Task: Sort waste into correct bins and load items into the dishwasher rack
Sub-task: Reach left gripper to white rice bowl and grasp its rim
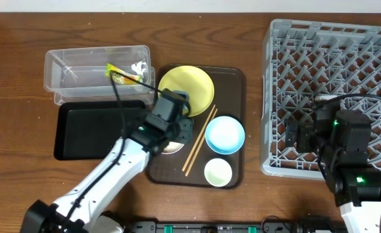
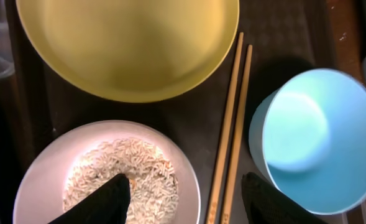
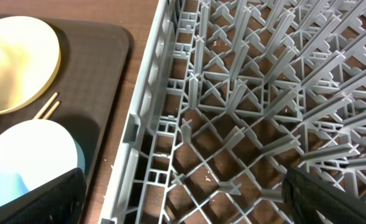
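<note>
The white bowl (image 2: 46, 174) is found on the near left part of the brown tray (image 1: 235, 84). A heap of rice (image 2: 127, 168) is seen inside it. The left gripper (image 2: 187, 186) is held right over this bowl. Its fingers are spread partly apart and nothing is held. One finger is seen over the rice. It cannot be told if the rice is touched. The other finger is seen over bare tray, to the right of the chopsticks (image 2: 232, 124) and just beside the blue bowl (image 2: 310, 137).

So the bowl's right rim is seen in the gap, and the chopsticks are in the gap too. The sticks are laid side by side, from near to far, just right of the bowl. If the fingers are lowered and shut here, the sticks may be pinched along with the rim.

The bowl is reached best by the left arm. The right gripper (image 3: 189, 196) is kept well apart, over the grey rack (image 1: 332, 58), with its fingers apart and empty.

The black tray (image 1: 93, 133) is just left of the bowl. The clear tub (image 1: 67, 71) is beyond it.
</note>
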